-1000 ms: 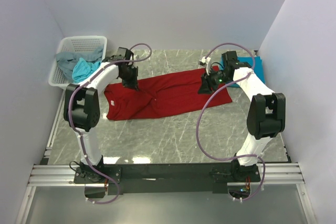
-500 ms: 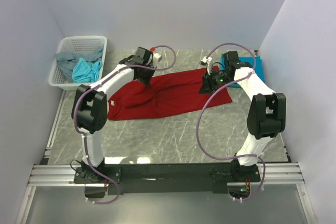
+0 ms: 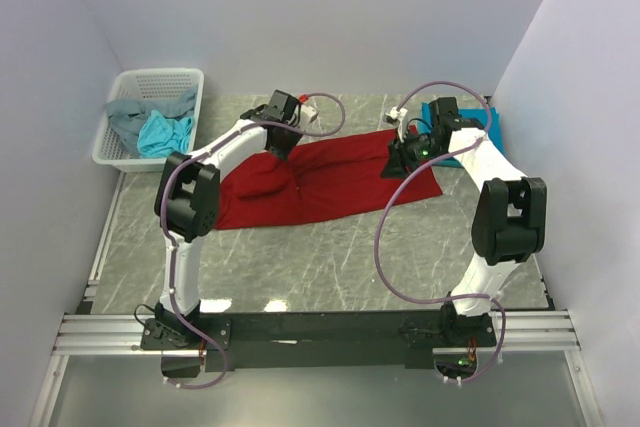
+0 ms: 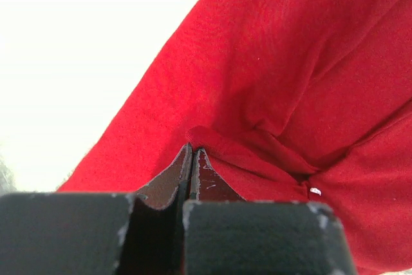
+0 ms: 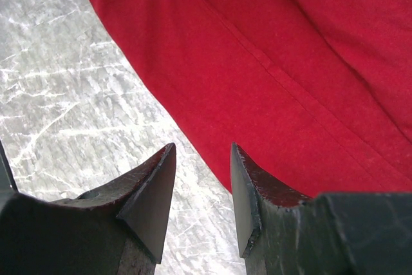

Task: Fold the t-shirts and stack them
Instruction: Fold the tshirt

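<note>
Far left: white plastic mesh basket at the back corner of the grey marble-pattern table. It holds a crumpled grey t-shirt and a crumpled light turquoise t-shirt beside it.

Left arm reaches out over the table. The left gripper is down on the dark red t-shirt near its far edge, left of centre. In the left wrist view the left gripper has its jaws fully closed, pinching a small raised fold of the dark red t-shirt; the cloth puckers right at the tips.

The dark red t-shirt lies across the middle of the table, long side running left to right. Its left part is bunched and rumpled, its right part flatter.

The right gripper is over the shirt's right end. In the right wrist view the right gripper has its jaws about halfway apart with nothing between them, hanging over the shirt's edge where red cloth meets bare marble.

Far right: teal-blue t-shirt flat on the table, partly hidden by the right arm, just beside the red shirt's right end.
</note>
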### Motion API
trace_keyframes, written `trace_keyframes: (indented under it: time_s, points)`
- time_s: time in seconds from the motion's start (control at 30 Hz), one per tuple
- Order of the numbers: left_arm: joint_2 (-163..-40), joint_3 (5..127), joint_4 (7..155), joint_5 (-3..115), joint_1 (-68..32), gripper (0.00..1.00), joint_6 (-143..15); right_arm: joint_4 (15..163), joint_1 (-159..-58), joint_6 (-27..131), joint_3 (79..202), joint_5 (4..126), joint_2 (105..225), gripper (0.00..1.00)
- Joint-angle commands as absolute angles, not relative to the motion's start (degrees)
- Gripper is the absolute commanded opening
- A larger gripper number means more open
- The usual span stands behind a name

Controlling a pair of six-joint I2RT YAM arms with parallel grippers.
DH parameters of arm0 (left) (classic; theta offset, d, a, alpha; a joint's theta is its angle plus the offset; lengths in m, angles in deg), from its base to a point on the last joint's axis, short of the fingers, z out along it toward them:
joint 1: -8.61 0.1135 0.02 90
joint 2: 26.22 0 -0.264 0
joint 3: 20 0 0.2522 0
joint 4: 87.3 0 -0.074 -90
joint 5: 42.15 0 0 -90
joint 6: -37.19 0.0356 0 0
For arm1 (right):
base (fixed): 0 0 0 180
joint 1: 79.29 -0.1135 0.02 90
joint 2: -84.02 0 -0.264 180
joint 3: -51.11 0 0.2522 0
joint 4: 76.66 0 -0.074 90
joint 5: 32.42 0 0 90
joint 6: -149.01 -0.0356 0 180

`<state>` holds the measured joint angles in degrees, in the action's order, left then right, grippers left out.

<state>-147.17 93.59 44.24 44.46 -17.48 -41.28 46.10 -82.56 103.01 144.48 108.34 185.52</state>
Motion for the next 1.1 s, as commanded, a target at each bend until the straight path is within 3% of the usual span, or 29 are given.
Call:
trace_keyframes:
  time_s: [0.0, 0.57, 0.63, 0.7, 0.73, 0.77, 0.8, 0.83, 0.87, 1.07]
  points:
    - [-147.6, 96.6, 46.4, 43.7, -17.8, 0.01, -39.4, 45.3, -81.8, 103.9, 147.0, 110.3, 185.1, 0.47]
    - [-148.6, 94.6, 50.2, 49.3, -19.4, 0.15, -37.3, 45.0, -81.3, 103.9, 147.0, 110.6, 185.2, 0.47]
    - [-148.3, 93.3, 50.6, 48.0, -19.4, 0.19, -38.2, 44.7, -81.2, 104.0, 147.2, 110.6, 185.4, 0.47]
    - [-147.1, 90.6, 52.5, 39.3, -19.4, 0.24, -41.2, 44.4, -81.3, 104.1, 147.4, 110.6, 185.5, 0.47]
    - [-146.4, 89.2, 53.9, 34.9, -19.3, 0.27, -42.8, 44.5, -81.3, 104.1, 147.3, 110.6, 185.5, 0.47]
    - [-145.2, 87.8, 54.9, 31.4, -18.8, 0.36, -43.9, 44.6, -81.2, 104.1, 147.2, 110.7, 185.4, 0.47]
    - [-142.4, 84.6, 57.6, 30.9, -18.5, 0.55, -45.6, 44.7, -81.2, 104.1, 147.2, 110.7, 185.4, 0.47]
    - [-140.8, 83.0, 58.8, 30.9, -18.2, 0.64, -46.3, 44.8, -81.3, 104.2, 147.2, 110.8, 185.4, 0.47]
    - [-139.1, 81.6, 60.0, 31.7, -17.6, 0.81, -46.8, 44.6, -81.3, 104.2, 147.2, 110.8, 185.5, 0.47]
    - [-127.0, 75.7, 64.8, 41.8, -14.5, 0.83, -52.4, 44.4, -81.2, 104.1, 147.3, 111.0, 186.0, 0.47]
